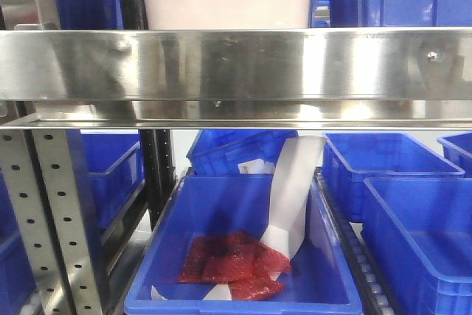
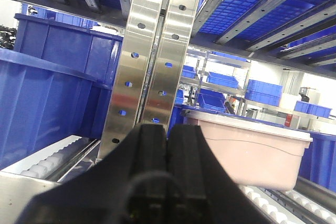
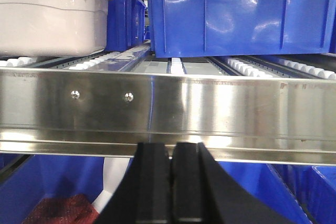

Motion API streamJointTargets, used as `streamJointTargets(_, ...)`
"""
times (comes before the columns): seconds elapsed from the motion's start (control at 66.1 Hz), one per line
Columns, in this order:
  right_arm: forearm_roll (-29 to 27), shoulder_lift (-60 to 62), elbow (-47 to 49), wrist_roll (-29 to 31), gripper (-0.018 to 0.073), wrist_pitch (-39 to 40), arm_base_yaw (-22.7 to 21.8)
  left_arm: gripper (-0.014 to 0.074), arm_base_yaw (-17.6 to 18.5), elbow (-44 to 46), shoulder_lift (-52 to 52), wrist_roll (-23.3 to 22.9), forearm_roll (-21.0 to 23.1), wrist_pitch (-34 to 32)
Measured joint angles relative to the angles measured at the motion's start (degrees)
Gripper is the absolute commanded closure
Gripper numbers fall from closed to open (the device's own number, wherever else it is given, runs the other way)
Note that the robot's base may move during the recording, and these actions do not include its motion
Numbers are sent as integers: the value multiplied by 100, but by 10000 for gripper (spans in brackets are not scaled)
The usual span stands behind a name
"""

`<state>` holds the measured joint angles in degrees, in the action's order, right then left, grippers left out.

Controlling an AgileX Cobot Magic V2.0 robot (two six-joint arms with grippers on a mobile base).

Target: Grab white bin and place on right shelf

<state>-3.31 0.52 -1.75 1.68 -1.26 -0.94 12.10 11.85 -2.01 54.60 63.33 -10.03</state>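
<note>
Just above and to the right of the left gripper [image 2: 167, 145], the white bin [image 2: 252, 148] sits on a roller track of the right shelf [image 2: 152, 56], its pinkish translucent wall rounded at the corners under a pale rim. That gripper's black fingers are pressed together with nothing between them, pointing at the perforated stainless uprights, so it looks parked rather than reaching. Up and to the left of the right gripper [image 3: 170, 179] the same bin stands behind the broad polished front rail, beside a glossy blue crate [image 3: 241, 19] on the neighbouring lane. The right gripper's fingers are likewise closed on nothing, just below the rail. Resting squarely on the white rollers, with neither tool touching it, the bin appears already delivered; the rail's lip would stop it rolling forward. Below the rail, an open blue tub [image 1: 243, 256] holds red crumpled packets [image 1: 232, 263] and a white paper strip [image 1: 295, 189].
</note>
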Motion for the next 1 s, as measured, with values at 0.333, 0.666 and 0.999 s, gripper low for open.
streamJointTargets(0.333,0,0,0,-14,496,-19,0,715,0,0,0,0,0,0)
streamJointTargets(0.666,0,0,0,-18,496,-19,0,715,0,0,0,0,0,0)
streamJointTargets(0.999,0,0,0,-18,496,-19,0,715,-162,0,0,-971,-1451,496)
